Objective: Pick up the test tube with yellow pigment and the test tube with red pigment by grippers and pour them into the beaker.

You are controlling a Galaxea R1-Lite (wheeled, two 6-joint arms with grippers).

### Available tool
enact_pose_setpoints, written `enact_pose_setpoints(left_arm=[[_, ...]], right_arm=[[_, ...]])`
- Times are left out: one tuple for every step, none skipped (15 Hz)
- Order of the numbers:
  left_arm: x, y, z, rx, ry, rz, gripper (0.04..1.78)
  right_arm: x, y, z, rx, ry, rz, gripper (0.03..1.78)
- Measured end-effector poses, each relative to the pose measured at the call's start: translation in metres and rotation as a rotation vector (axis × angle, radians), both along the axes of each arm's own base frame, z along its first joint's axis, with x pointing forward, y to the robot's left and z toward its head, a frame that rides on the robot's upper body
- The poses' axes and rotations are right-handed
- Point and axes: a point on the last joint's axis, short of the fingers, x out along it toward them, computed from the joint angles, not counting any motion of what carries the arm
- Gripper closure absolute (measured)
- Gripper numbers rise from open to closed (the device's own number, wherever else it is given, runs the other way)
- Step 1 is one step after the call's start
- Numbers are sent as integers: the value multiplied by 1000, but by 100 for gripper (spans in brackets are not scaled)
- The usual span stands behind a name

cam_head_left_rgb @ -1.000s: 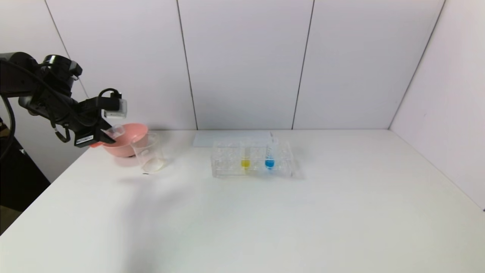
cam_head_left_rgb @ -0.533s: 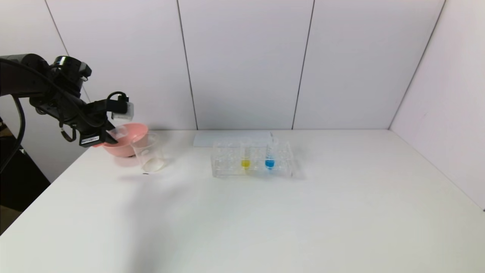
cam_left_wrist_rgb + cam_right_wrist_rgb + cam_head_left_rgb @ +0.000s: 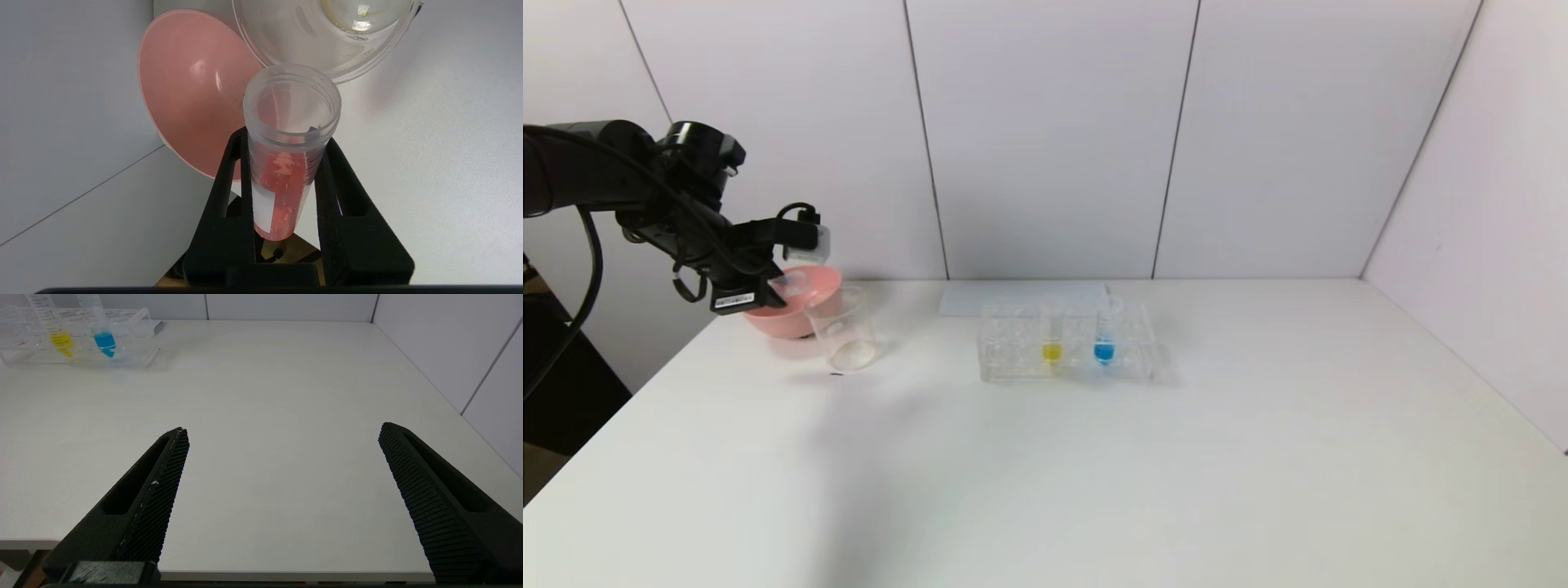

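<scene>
Alignment between tube mouth and beaker rim governed the coming pour. Left end effector (image 3: 286,163) was clamped on the test tube with red pigment (image 3: 286,163), fingers (image 3: 229,179) pressing both sides of the barrel below the open mouth. In the head view this end effector (image 3: 780,286) hung at the worktop's (image 3: 1094,474) 10 o'clock area, in front of the pink bowl (image 3: 813,282). The beaker (image 3: 843,329) stood touching or just beside the bowl, toward 3 o'clock from the held tube.

The tube's long axis ran from the end effector out toward the beaker, mouth leading; the wrist view showed the mouth just short of the beaker rim (image 3: 347,69), with red liquid low in the barrel. Judged from this, the pour had not begun; the mouth needed to cross the rim before further tilt, or liquid could fall on the worktop or into the bowl (image 3: 192,94).

The test tube with yellow pigment (image 3: 1052,341) stood upright in the clear rack (image 3: 1013,351) near the worktop's centre, beside a blue tube (image 3: 1104,339). The right end effector (image 3: 282,473) was spread wide and empty at the worktop's 5 o'clock edge, well apart from the rack.
</scene>
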Motion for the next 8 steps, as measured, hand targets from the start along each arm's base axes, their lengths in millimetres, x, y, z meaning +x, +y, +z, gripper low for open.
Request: enact_pose_setpoints(left_arm=[[1, -1, 0, 2, -2, -2, 138], [1, -2, -1, 4, 0, -4, 138], [2, -3, -2, 12, 2, -1, 138], [3, -4, -3, 26, 3, 7, 138], [3, -5, -3, 39, 1, 14, 138], [4, -6, -3, 51, 1, 18, 138], [4, -8, -3, 57, -2, 18, 138], [4, -10, -3, 64, -4, 18, 138]], right_arm=[[0, 0, 0, 0, 0, 0, 11], [0, 0, 0, 0, 0, 0, 11], [0, 0, 0, 0, 0, 0, 11], [0, 0, 0, 0, 0, 0, 11], [0, 0, 0, 0, 0, 0, 11], [0, 0, 0, 0, 0, 0, 11], [0, 0, 0, 0, 0, 0, 11], [0, 0, 0, 0, 0, 0, 11]])
